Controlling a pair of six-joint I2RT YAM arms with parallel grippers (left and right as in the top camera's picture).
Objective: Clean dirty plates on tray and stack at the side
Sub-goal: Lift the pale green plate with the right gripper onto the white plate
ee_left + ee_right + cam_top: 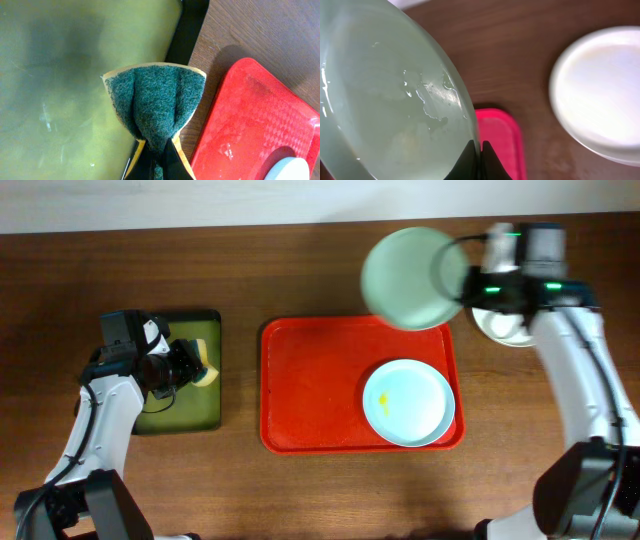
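We see a plain red tray (310, 390), a pale green plate (405, 265), a pale blue plate (420, 418) with a small yellow smear (384, 400), a white plate (497, 330), an olive-green tray (200, 415) with black rim, a dark green sponge (157, 105) with yellow edge, a brown wood-grain table (300, 270)

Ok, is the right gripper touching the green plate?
Touching. The right wrist view shows the right gripper shut on the rim of the green plate, a finger on each side.

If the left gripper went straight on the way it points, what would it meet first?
Shut on the sponge, the left gripper points down at the olive-green tray. The sponge would likely meet that tray's floor first, near its black rim; the gap is hard to judge.
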